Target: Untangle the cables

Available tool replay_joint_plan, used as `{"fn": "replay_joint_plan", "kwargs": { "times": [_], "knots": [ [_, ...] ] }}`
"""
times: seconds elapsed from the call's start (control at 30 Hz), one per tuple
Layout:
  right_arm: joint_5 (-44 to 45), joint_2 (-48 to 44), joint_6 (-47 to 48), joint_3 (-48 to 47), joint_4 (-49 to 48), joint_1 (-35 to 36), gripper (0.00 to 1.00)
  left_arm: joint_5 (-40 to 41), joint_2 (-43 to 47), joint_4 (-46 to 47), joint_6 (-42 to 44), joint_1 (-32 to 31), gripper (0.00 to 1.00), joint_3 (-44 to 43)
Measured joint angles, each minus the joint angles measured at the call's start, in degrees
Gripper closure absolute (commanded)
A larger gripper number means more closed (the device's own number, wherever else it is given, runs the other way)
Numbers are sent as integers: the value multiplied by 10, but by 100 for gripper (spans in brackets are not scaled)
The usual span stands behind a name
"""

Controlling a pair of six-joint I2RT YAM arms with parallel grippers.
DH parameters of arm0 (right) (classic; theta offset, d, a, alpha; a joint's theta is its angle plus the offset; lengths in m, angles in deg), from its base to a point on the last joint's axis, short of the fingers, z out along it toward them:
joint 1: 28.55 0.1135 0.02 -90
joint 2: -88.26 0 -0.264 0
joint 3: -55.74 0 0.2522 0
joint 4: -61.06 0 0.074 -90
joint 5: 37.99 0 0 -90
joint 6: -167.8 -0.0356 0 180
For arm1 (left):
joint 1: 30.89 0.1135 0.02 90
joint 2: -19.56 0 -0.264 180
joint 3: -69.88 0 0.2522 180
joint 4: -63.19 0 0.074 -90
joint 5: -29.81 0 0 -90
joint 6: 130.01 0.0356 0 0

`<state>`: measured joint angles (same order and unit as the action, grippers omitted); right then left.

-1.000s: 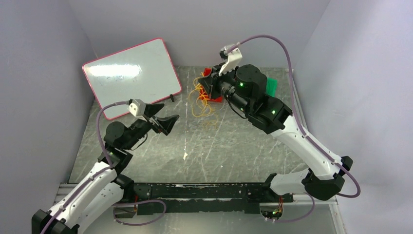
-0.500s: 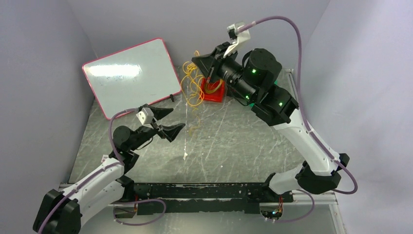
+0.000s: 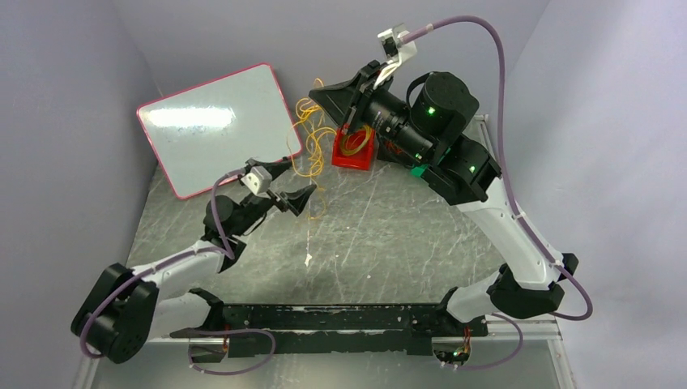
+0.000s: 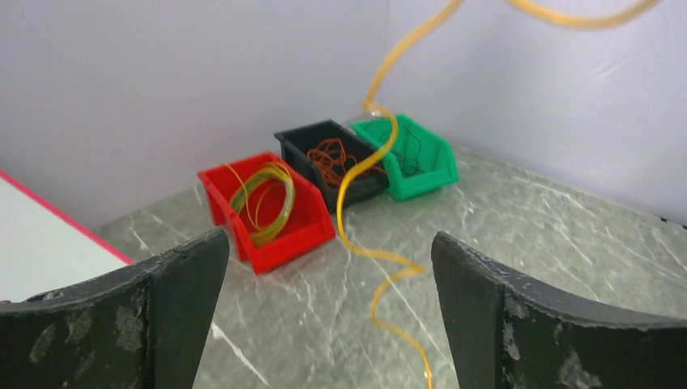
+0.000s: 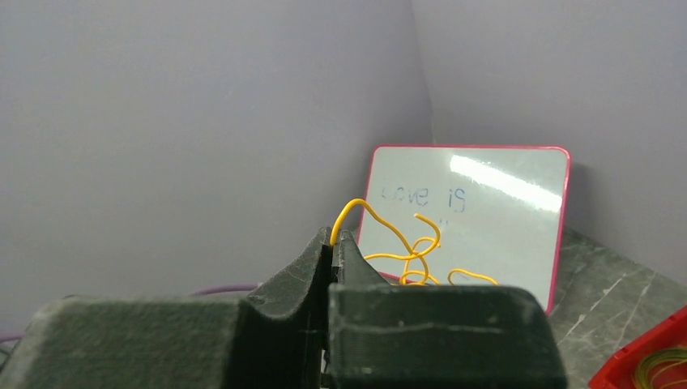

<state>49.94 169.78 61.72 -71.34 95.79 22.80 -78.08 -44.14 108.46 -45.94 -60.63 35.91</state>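
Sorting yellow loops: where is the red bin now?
In the top view the red bin sits at the far edge of the table, right of the whiteboard; the left wrist view shows the black bin beside it.

the yellow cable (image 4: 339, 215) hangs straight ahead of the left gripper (image 4: 328, 243), between its wide-spread fingers (image 4: 162, 308), and crosses the way forward. beyond it the red bin (image 4: 288, 243), black bin (image 4: 360, 188) and green bin (image 4: 417, 182) stand in a row across the far side. the whiteboard (image 3: 219, 126) blocks the far left, and the right arm (image 3: 421, 121) overhangs the red bin. the near middle of the table (image 3: 389, 243) lies open.
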Motion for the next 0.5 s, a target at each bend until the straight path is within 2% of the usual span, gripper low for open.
{"fn": "replay_joint_plan", "kwargs": {
  "times": [0.27, 0.5],
  "knots": [
    [-16, 0, -11, 0, 1, 0, 100, -26, -87, 91, -5, -1, 8, -56],
    [-28, 0, -19, 0, -1, 0, 100, -60, -144, 132, -12, -4, 15, -77]
  ]
}}
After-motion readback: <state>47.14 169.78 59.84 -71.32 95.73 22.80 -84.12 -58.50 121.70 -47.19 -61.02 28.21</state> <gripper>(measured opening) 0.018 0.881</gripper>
